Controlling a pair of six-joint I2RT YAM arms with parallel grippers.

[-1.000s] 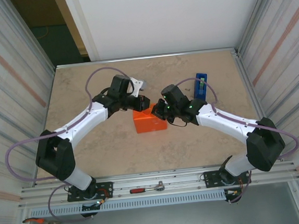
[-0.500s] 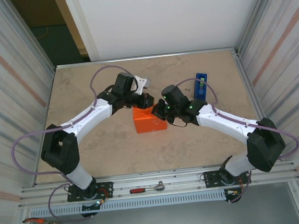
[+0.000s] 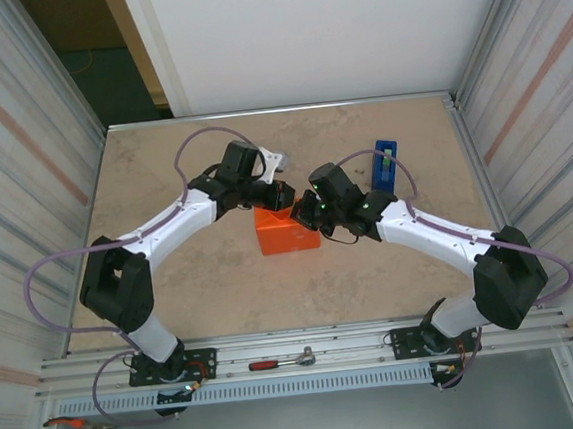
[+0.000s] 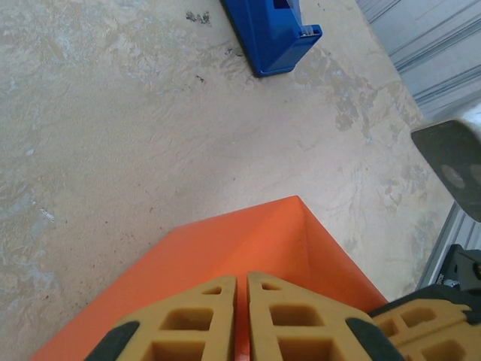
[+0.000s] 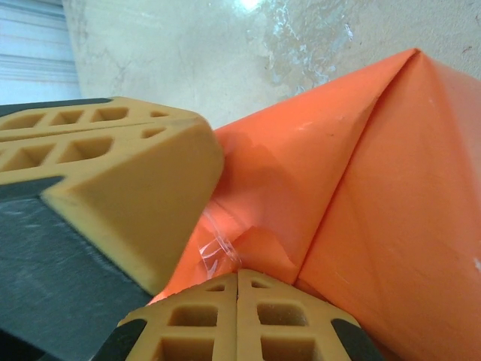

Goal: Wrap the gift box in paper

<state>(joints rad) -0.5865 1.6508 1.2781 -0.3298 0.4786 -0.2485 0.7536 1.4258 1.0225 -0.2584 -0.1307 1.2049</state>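
Wrapping stage: judged late. gift box (image 3: 286,237) orange on every visible face, no pink side showing; far end looks like the last open item.
Box location: mid-table, flat on the table (image 3: 192,283), between the two arms.
Paper (image 5: 361,173): smooth over the top; at the far end folded into a triangular flap with sharp creases.
Tape (image 5: 216,247): small clear strip, wrinkled, at the root of the flap; probably only partly stuck.
Left gripper (image 3: 283,197): over the far-left corner of the box, jaws drawn to a thin slit with orange showing through it, tips down on the paper. Pinching or just pressing: cannot tell. Likely reason: pinning the fold so it can't spring open.
Right gripper (image 5: 238,297): at the far-right corner, jaws fully together, tips butted into the flap crease just beside the tape. Likely reason: closed jaws used as a blunt pusher to seat the flap and tape.
Both claws at one end: one to hold, one to seal; thin paper unfolds if let go.
Tape dispenser (image 3: 386,166): blue, upright, far right, well apart from the box yet near the right arm.
Risk: lifting either claw early probably pops the flap; sliding could tear the crease.
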